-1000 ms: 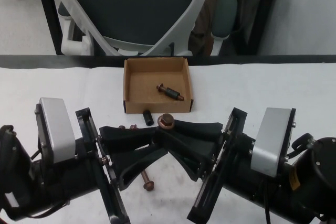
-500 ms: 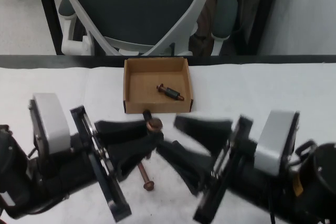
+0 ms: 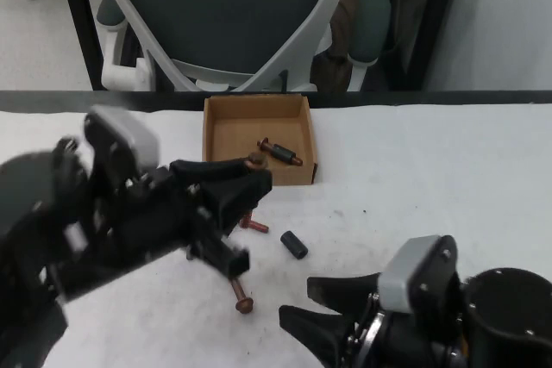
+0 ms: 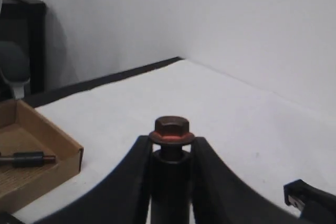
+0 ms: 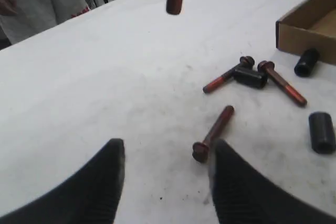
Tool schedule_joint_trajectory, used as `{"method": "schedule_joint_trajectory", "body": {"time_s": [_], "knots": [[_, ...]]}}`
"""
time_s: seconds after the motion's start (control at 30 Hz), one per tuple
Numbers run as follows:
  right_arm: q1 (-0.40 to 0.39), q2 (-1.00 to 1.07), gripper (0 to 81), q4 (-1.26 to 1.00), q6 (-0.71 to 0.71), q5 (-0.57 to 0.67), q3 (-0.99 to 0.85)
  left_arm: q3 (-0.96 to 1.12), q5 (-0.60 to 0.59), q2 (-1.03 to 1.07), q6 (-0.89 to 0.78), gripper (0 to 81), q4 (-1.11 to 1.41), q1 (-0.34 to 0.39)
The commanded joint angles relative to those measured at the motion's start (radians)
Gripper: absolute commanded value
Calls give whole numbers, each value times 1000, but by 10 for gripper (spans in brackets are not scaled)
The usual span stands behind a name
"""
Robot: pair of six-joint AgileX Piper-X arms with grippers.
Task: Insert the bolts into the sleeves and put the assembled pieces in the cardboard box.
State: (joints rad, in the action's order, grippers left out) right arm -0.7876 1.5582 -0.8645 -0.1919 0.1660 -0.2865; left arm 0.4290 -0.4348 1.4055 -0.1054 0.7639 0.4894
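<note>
Left gripper (image 4: 170, 153) clenched on rusty hex-head bolt (image 4: 171, 128) seated in black sleeve (image 4: 170, 163). Brown cardboard box (image 3: 255, 99) close beside tips. Step: delivery. Next: carry over box, release. Right gripper (image 5: 167, 163) spread, empty.

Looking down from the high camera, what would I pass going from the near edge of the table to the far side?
A loose bolt → black sleeve → cardboard box → office chair beyond the bench.
</note>
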Motion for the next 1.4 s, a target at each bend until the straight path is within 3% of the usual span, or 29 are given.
{"method": "schedule_joint_trajectory", "body": {"time_s": [0.0, 0.1, 0.17, 0.23, 0.33, 0.57, 0.8, 1.13, 1.37], "knots": [[2, -2, 465, 145, -12, -15, -51, 77, 47, -13, 11, 8, -147, -2], [2, -2, 463, 361, -12, -26, -136, 154, 114, -13, 42, 8, -279, -2], [2, -2, 421, 489, -7, -44, -192, 199, 151, -10, 54, 8, -352, -4], [2, -2, 298, 592, 11, -61, -251, 250, 180, -7, 53, 8, -425, -15], [2, -2, 6, 676, 74, -70, -316, 318, 183, 7, 53, 8, -517, -43], [26, -1, 6, 882, 106, -155, -450, 467, 180, 100, 26, 8, -674, -109], [118, 0, 6, 1176, 157, -145, -594, 639, 180, 234, 24, 8, -811, -110], [218, 9, 6, 1337, 230, -90, -722, 913, 180, 438, 24, 8, -963, -110], [258, 130, 6, 1523, 267, -67, -879, 1092, 180, 573, 36, 8, -1073, -110]]}}
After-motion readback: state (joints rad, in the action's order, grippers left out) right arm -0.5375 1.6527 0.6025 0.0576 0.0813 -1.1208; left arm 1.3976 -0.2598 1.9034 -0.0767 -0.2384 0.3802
